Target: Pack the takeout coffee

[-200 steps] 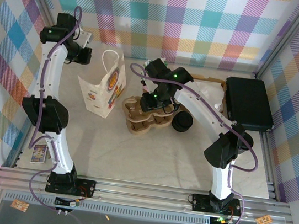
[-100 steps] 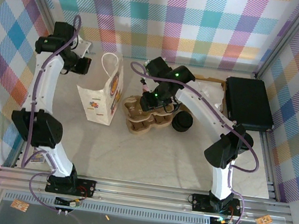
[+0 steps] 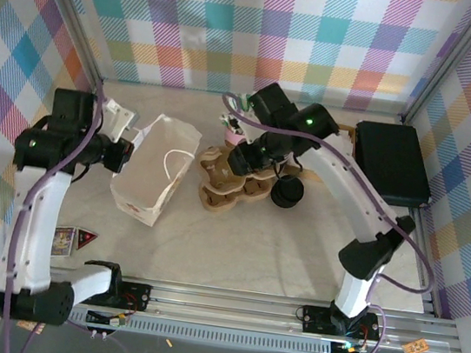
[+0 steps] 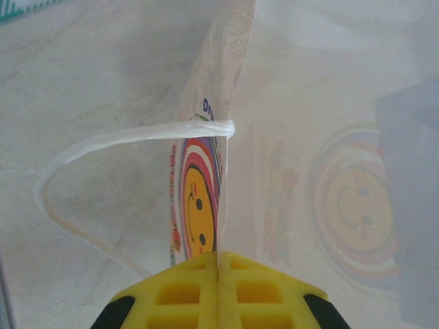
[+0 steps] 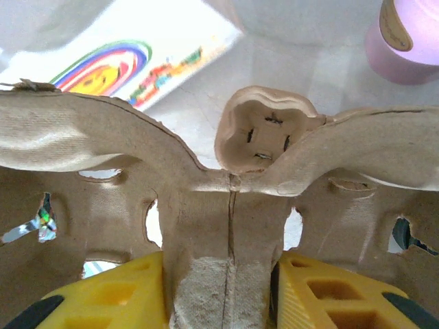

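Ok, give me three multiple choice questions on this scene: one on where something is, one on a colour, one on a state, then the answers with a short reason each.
1. Where is the takeout coffee?
A) inside the paper bag
B) on the table beside the cardboard carrier
C) seated in the cardboard carrier

2. What colour are the end effector fingers?
A) yellow
B) blue
C) red

3. What is the left end effector doing?
A) open above the cardboard carrier
B) shut on the takeout coffee
C) shut on the paper bag's edge

Answers:
1 B, its black lid stands just right of the carrier in the top view.
2 A, both wrist views show yellow fingers.
3 C, the left wrist view shows its fingers pressed together on the bag's edge.
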`<state>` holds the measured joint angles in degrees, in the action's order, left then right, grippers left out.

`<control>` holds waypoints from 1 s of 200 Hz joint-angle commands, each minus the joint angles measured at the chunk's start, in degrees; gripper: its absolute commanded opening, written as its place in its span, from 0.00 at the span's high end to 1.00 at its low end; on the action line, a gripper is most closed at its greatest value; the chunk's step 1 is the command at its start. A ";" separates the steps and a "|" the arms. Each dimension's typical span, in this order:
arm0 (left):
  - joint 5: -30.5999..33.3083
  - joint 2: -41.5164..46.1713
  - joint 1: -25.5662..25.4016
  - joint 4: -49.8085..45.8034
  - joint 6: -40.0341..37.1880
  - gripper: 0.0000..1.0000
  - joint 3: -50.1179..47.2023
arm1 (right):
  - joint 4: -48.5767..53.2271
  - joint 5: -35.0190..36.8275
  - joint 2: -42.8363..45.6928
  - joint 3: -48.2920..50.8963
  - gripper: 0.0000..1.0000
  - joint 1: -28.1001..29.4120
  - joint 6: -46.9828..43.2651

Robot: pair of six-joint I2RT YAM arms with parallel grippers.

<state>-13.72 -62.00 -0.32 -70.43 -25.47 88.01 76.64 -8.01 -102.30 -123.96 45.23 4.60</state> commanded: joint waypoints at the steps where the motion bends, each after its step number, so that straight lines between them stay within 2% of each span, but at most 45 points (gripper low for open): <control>1: -3.75 4.09 -1.08 -3.79 -2.27 1.00 -0.86 | -0.67 -1.87 6.61 2.58 0.60 0.38 -0.70; 50: -5.24 6.79 -2.03 -8.14 -4.05 1.00 -0.76 | -5.93 -5.69 15.16 7.73 0.60 0.39 1.49; 114: -2.66 6.77 -3.87 -9.35 -9.26 1.00 -4.21 | -10.30 -8.72 17.05 10.94 0.60 0.40 0.49; 175: 7.59 8.41 -4.67 -15.82 -15.72 1.00 1.03 | -13.38 -10.27 15.66 11.17 0.61 0.56 0.63; 200: 8.13 7.86 -4.61 -16.50 -16.51 1.00 2.76 | -13.53 -10.43 15.54 11.37 0.61 0.56 0.56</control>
<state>-8.19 -54.24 -4.49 -83.83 -38.96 88.18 65.12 -16.64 -86.37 -112.79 45.41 5.48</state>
